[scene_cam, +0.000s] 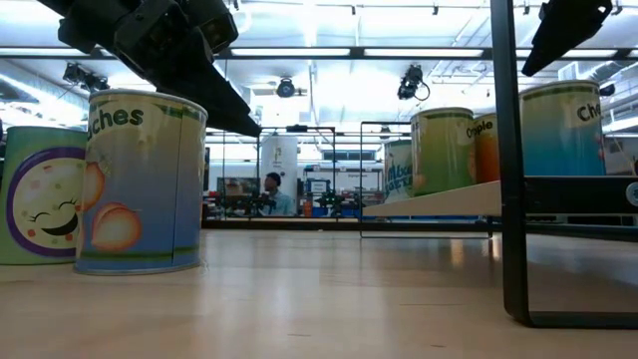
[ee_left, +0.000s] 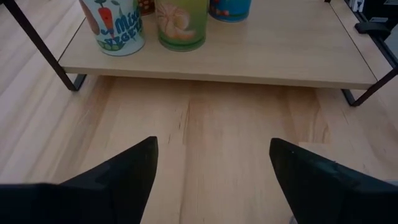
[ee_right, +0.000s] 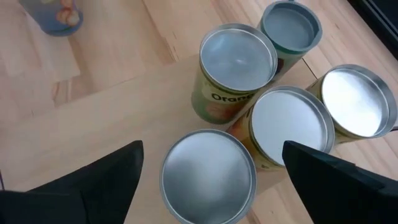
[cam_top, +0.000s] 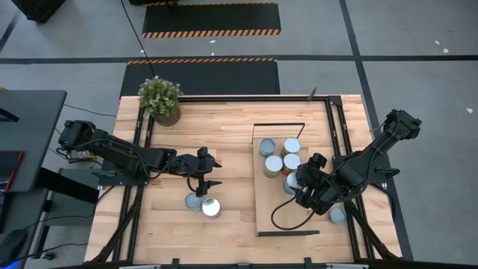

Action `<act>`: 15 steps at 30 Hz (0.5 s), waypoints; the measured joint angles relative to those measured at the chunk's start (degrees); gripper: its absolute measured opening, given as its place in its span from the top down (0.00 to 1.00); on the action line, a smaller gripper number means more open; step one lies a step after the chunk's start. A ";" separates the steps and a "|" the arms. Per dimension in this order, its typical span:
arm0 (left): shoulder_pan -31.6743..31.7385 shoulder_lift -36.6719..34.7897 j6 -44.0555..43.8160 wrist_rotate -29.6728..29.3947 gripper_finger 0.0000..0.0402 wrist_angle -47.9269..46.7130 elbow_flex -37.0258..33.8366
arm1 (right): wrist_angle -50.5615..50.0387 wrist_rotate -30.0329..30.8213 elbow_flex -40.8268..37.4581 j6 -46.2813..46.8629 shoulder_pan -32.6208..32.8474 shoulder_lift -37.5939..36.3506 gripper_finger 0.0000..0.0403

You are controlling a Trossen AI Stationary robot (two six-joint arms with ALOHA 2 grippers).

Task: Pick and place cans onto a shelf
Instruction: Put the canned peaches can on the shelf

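While silver-topped cans (ee_right: 239, 55) cluster on the shelf (cam_top: 265, 205), the right pincer (ee_right: 211, 180) hovers released above them; low view alone reveals a peach-labelled can (scene_cam: 140, 184) on the desk (cam_top: 231, 119) beside the released left pincer (cam_top: 205, 185).

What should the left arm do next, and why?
Probably lower the open left gripper around the blue-and-orange peaches tin on the wooden table: it is empty and hangs just beside that tin, which is not yet on the light-wood shelf. The right gripper hovers open over the shelved tins.
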 joint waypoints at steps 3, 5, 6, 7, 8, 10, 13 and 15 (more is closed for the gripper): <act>0.00 0.00 0.00 0.01 0.22 0.01 0.00 | -0.02 0.00 0.00 0.00 -0.01 0.01 0.03; 0.00 0.00 0.00 -0.01 0.22 -0.01 0.00 | -0.02 0.00 0.00 0.00 -0.01 0.01 0.03; 0.00 0.00 0.00 -0.01 0.22 -0.01 0.00 | -0.02 0.00 0.00 0.00 -0.01 0.01 0.03; 0.00 0.00 0.00 0.01 0.22 0.01 0.00 | -0.02 0.00 0.00 0.00 -0.01 0.00 0.03; 0.00 0.00 0.00 0.01 0.22 -0.01 0.00 | -0.02 0.00 0.00 0.00 -0.01 0.01 0.03; 0.00 0.00 0.00 0.01 0.22 -0.01 0.00 | 0.00 0.03 0.00 0.01 -0.01 0.01 0.03; 0.00 0.00 -0.01 0.01 0.22 0.01 0.00 | 0.02 0.13 0.00 0.33 -0.01 0.01 0.03; 0.00 0.00 -0.02 0.00 0.22 0.01 0.00 | 0.07 0.13 0.00 0.67 -0.01 0.01 0.03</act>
